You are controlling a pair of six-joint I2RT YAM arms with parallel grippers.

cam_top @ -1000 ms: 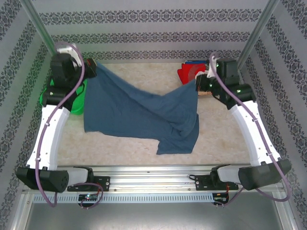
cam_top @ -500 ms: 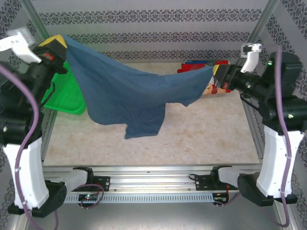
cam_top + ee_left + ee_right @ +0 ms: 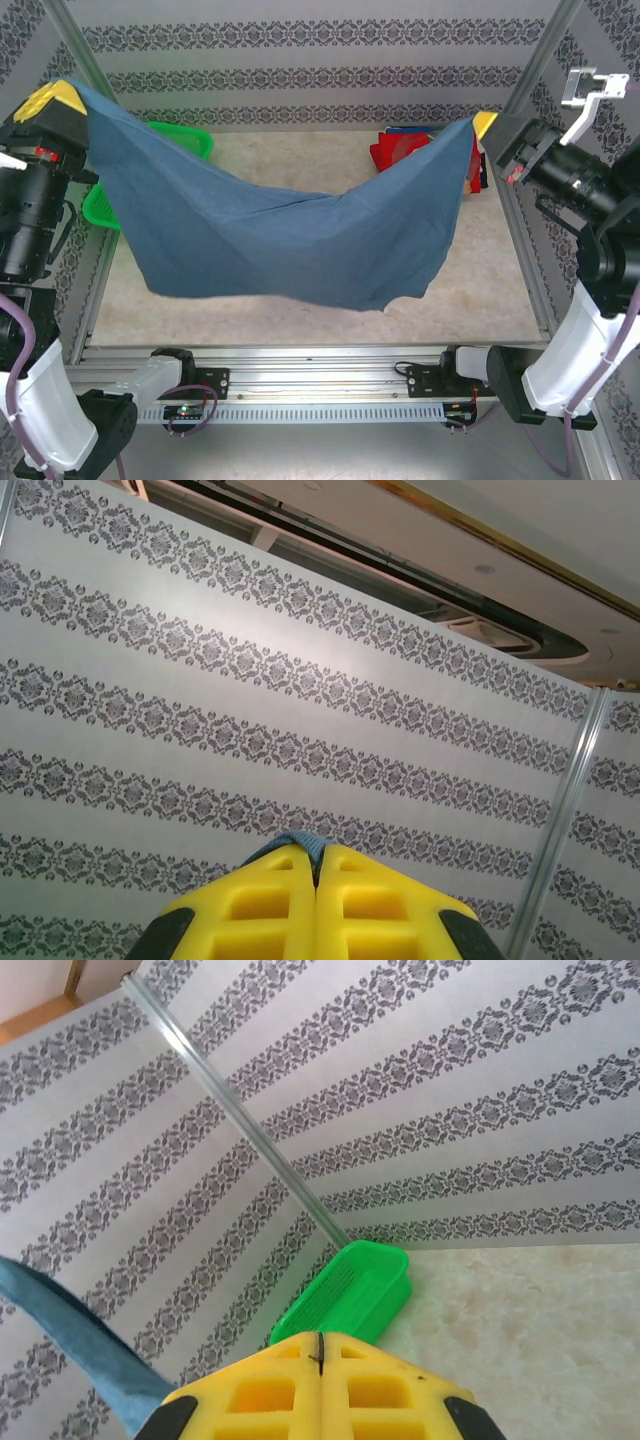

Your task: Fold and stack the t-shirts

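The table (image 3: pixel 480 285) is the widest thing here, pale and bare along its near edge, and that stretch looks to me the right place to lay cloth down. Above it hangs the slate-blue t-shirt (image 3: pixel 290 240), spread between my 2 arms from the left edge across to the right edge. It sags in the middle and its lower hem droops toward the near edge; I cannot tell whether the hem brushes the surface. I hold it high and wide so its own weight pulls out the creases and it can go down flat, ready for folding.

The green basket (image 3: pixel 180 140) stands at the far left corner, partly behind the shirt and clear of the laying area. The stack of folded shirts (image 3: pixel 392 150), red on top, sits at the far right corner, and I judge this shirt belongs there once folded.

My left gripper (image 3: pixel 62 95) is raised over the left edge, its yellow pads pressed together on 1 corner of the shirt. The left wrist view shows a sliver of blue pinched at their tip. My right gripper (image 3: pixel 484 122) is up over the right edge beside the stack, pads likewise clamped on the opposite corner.

I judge the next move to be lowering both ends evenly. If one side goes slack, the cloth may bunch.
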